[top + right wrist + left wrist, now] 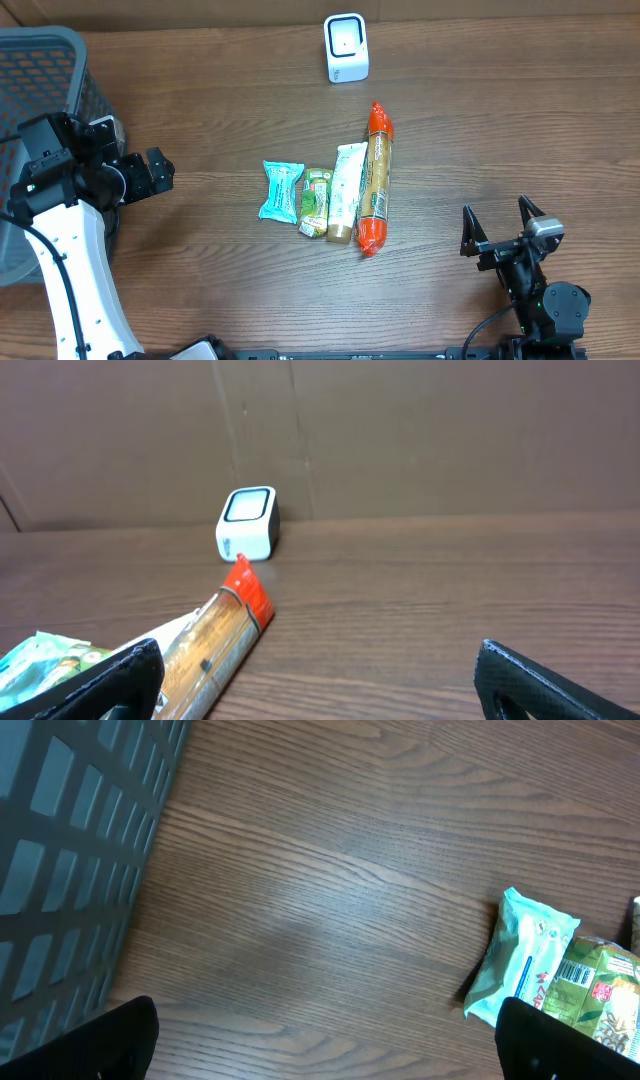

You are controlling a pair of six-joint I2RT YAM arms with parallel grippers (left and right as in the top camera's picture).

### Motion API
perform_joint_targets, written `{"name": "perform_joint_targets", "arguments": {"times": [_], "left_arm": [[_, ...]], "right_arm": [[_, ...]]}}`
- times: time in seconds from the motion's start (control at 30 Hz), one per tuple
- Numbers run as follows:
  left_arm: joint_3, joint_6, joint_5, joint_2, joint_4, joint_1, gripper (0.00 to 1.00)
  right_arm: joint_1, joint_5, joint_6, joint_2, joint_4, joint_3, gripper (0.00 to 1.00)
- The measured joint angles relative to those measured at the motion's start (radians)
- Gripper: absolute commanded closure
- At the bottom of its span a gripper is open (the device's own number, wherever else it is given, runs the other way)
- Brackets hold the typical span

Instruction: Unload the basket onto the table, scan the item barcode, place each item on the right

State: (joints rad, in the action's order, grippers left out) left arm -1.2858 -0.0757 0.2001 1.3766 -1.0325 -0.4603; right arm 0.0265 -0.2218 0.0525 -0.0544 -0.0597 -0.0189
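Observation:
Four items lie side by side mid-table: a teal packet [281,191], a green packet [316,202], a white tube [346,191] and a long orange-capped roll [375,177]. A white scanner [346,47] stands at the far edge. My left gripper [150,174] is open, left of the items, with nothing between its fingers; its wrist view shows the teal packet [520,955] and green packet [600,990] at right. My right gripper [502,225] stands open at the near right, holding nothing. Its view shows the roll [215,640] and the scanner [247,523] beyond.
A dark mesh basket [45,60] stands at the far left beside my left arm, its wall [70,850] filling the left wrist view's left side. A brown cardboard wall [400,430] rises behind the scanner.

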Motion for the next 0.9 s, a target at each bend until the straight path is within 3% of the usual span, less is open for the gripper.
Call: {"name": "perform_joint_targets", "arguments": {"times": [0.47, 0.7, 0.9], "left_arm": [[0.0, 0.0, -0.003, 0.0, 0.0, 0.0, 0.0], [0.0, 0.0, -0.004, 0.0, 0.0, 0.0, 0.0], [0.0, 0.0, -0.004, 0.0, 0.0, 0.0, 0.0]], "right_arm": [[0.0, -0.198, 0.068, -0.064, 0.031, -0.025, 0.0], [0.0, -0.269, 0.075, -0.388, -0.097, -0.322, 0.0], [0.0, -0.338, 0.075, -0.752, -0.34, -0.644, 0.0]]}}
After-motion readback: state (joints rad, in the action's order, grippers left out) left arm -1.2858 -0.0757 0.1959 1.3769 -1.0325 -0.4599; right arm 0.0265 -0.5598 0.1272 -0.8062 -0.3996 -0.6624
